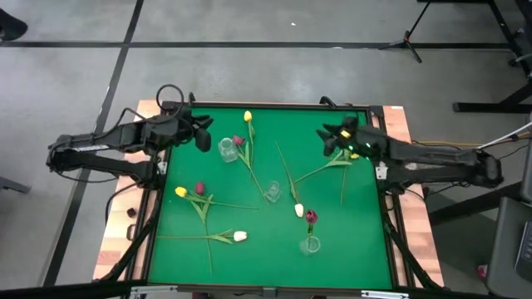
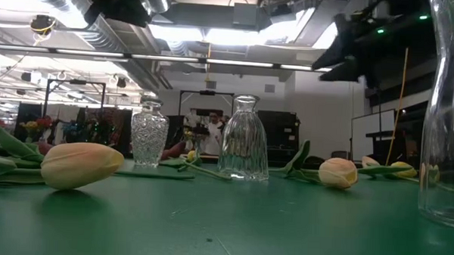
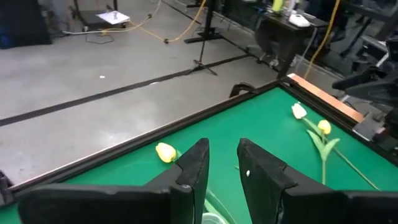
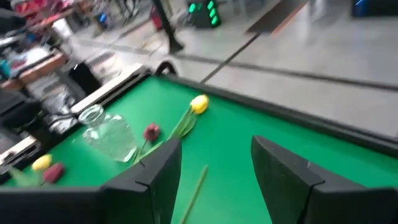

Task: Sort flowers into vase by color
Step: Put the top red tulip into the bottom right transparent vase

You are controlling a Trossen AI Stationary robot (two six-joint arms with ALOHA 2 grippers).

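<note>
Artificial tulips lie scattered on the green table (image 1: 357, 241): a yellow one (image 1: 248, 116) and a red one (image 1: 238, 141) near the far edge, a yellow (image 1: 180, 192) and red (image 1: 199, 188) pair at the left, and cream ones (image 1: 240, 236) (image 1: 298, 210) nearer. One red tulip (image 1: 311, 218) stands in a glass vase (image 1: 310, 245). Two more glass vases (image 1: 226, 149) (image 1: 273, 193) stand without flowers. My left gripper (image 1: 202, 133) (image 3: 222, 168) hovers open above the far-left vase. My right gripper (image 1: 332, 137) (image 4: 214, 168) hovers open at the far right, near a yellow tulip (image 1: 353, 154).
A raised dark rim (image 1: 266, 105) borders the table, with wooden boards (image 1: 116, 241) outside it. In the low view a cream tulip (image 2: 82, 164) and the near vase (image 2: 447, 112) sit close to the near edge. A person (image 2: 212, 131) stands far back in the room.
</note>
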